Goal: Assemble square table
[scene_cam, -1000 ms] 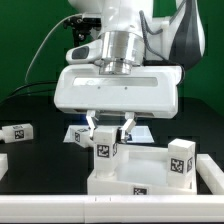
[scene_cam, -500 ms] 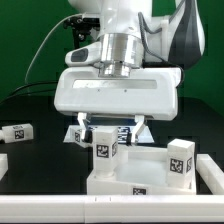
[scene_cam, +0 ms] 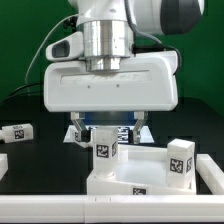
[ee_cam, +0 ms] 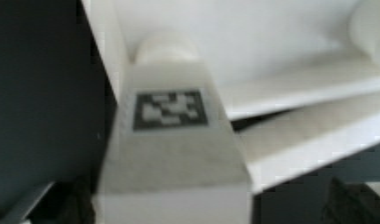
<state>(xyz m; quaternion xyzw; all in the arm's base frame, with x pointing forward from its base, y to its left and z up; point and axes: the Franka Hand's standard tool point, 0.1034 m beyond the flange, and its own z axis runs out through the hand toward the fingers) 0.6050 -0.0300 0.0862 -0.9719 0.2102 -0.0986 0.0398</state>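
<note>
The white square tabletop [scene_cam: 130,172] lies low in the middle of the exterior view. Two tagged white legs stand upright on it, one at its left corner [scene_cam: 105,149] and one at its right corner [scene_cam: 180,160]. My gripper [scene_cam: 106,127] hangs just above the left leg, open, with one finger to each side of the leg's top and touching nothing. In the wrist view that leg [ee_cam: 169,120] fills the middle with its tag facing the camera, the tabletop [ee_cam: 302,60] lies behind it, and a dark fingertip [ee_cam: 34,205] shows at each lower corner.
A loose tagged leg [scene_cam: 15,132] lies on the black table at the exterior view's left. A white barrier [scene_cam: 60,206] runs along the front and up the right side. A cable hangs behind.
The fingers were closed around the left leg's top a second ago. They have spread apart and let it go, and the hand has turned about its axis. The leg stays upright.
</note>
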